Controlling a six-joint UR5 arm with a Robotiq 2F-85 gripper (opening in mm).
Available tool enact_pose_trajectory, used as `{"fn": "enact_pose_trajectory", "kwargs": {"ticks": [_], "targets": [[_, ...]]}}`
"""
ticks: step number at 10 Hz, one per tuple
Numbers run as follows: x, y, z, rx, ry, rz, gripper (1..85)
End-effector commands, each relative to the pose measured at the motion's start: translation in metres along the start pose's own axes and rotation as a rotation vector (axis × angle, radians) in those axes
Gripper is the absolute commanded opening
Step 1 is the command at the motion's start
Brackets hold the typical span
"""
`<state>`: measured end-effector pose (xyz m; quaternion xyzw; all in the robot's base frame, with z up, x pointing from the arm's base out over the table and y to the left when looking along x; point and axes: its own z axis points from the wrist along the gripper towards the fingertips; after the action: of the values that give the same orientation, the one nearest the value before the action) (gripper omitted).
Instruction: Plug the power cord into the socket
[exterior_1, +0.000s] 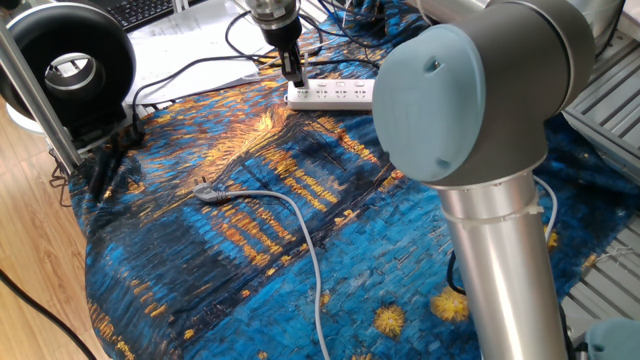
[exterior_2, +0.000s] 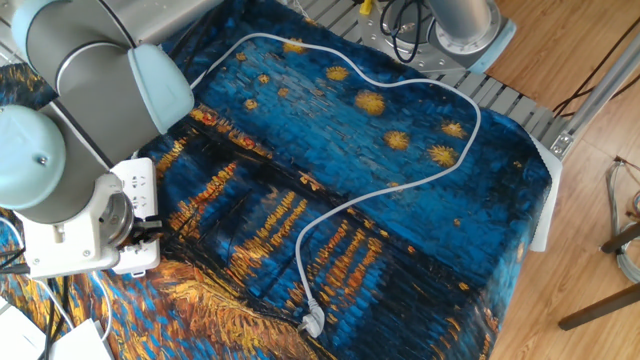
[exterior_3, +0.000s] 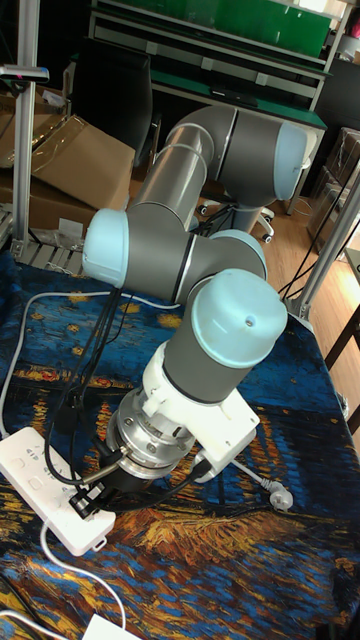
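The socket (exterior_1: 335, 93) is a long white power strip at the far edge of the painted cloth, also in the other fixed view (exterior_2: 137, 184) and the tall fixed view (exterior_3: 35, 468). My gripper (exterior_1: 296, 78) points straight down onto its end outlet, black fingers partly open (exterior_3: 88, 500). The power cord (exterior_3: 70, 572), a thin white cable, trails from under the gripper toward the table's edge. Its plug is hidden between the fingers and the strip.
A long pale cable loops over the cloth and ends in a grey plug (exterior_1: 207, 191) (exterior_2: 312, 322) lying loose. Black cables, papers and a keyboard crowd the area behind the strip. A round black device (exterior_1: 72, 70) stands at one corner. My arm's elbow (exterior_1: 470, 100) blocks much of one fixed view.
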<state>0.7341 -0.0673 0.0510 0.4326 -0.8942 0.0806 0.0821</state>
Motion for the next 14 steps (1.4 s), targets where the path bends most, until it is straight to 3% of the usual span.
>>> {"fn": "enact_pose_trajectory", "kwargs": {"ticks": [1, 5, 7, 11, 14], "targets": [[-0.006, 0.0, 0.001, -0.007, -0.026, -0.007, 32.7], [-0.001, -0.001, -0.007, -0.008, -0.023, -0.011, 31.7], [0.008, -0.012, -0.013, -0.018, -0.032, -0.057, 30.3], [-0.007, -0.02, -0.004, -0.034, -0.08, -0.128, 28.0], [0.002, -0.005, -0.015, -0.107, -0.098, -0.162, 27.0]]}}
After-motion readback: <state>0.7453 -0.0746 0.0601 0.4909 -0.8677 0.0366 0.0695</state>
